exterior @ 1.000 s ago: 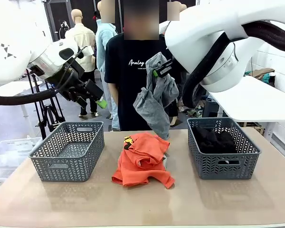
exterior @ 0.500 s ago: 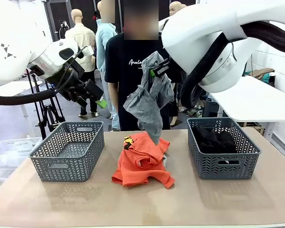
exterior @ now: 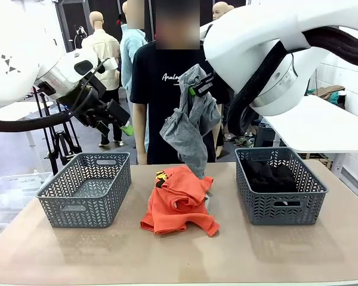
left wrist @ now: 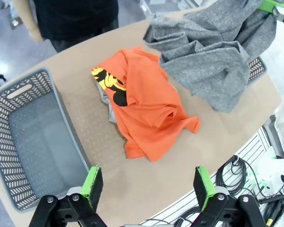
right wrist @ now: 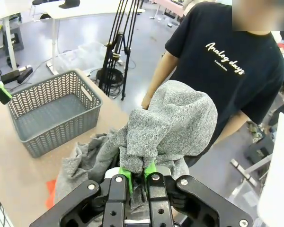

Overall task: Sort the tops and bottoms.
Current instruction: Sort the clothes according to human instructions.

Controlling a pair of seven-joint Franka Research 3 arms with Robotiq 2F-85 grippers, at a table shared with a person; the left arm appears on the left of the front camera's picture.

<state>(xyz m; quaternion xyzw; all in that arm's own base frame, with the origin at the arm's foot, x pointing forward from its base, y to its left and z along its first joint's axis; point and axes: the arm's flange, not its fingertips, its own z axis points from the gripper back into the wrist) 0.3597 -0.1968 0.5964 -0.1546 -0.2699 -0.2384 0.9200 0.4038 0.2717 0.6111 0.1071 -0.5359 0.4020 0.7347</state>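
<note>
Swinging back a little since half a second ago, the grey top [exterior: 191,128] now hangs with its lower folds nearer the right, while a second ago it hung farther right along with the right tool [exterior: 196,90]. The left arm has not moved.

The right tool [right wrist: 137,172] is pinched tight on a bunched fold of the grey top [right wrist: 175,123], its green pads almost touching. It holds the top high above the middle of the bench [exterior: 179,256], in front of the person [exterior: 161,89] in a black T-shirt. The lowest corner of the top dangles just over the far edge of the orange T-shirt [exterior: 179,199]; whether it touches I cannot tell.

The orange T-shirt [left wrist: 146,113] lies crumpled at the bench's middle, yellow print up, between the two baskets. A pale grey piece [left wrist: 106,101] peeks out from under it.

The left tool [exterior: 124,124] hangs above the far side of the left basket [exterior: 77,208], holding nothing. In its wrist view the left tool [left wrist: 147,182] has its jaws spread wide, with the left basket [left wrist: 19,90] and the grey top [left wrist: 213,61] below.

A black garment [exterior: 271,173] lies in the right basket [exterior: 280,208].
</note>
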